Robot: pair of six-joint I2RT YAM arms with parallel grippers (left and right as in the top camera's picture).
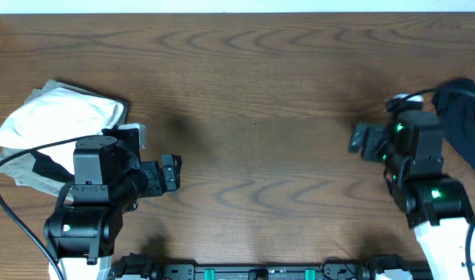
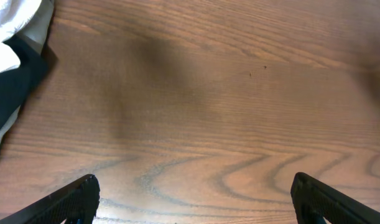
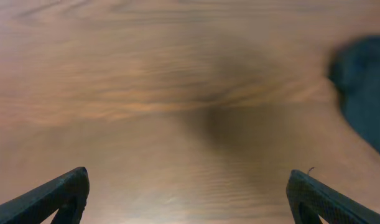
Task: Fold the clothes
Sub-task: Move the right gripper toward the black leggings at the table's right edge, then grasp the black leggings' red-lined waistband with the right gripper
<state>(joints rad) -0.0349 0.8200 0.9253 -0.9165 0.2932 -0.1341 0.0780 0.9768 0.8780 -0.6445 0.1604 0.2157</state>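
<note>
A stack of folded clothes (image 1: 54, 124), white on top with beige and black beneath, lies at the table's left edge; its corner shows in the left wrist view (image 2: 12, 56). A dark garment (image 1: 466, 117) lies crumpled at the right edge and shows blurred in the right wrist view (image 3: 364, 93). My left gripper (image 1: 171, 173) is open and empty over bare wood, right of the stack; its fingers show in the left wrist view (image 2: 193, 199). My right gripper (image 1: 361, 141) is open and empty, left of the dark garment; its fingers show in the right wrist view (image 3: 190, 196).
The wooden table (image 1: 253, 93) stretches between the two arms. The table's far edge runs along the top of the overhead view. Cables trail from both arms near the front edge.
</note>
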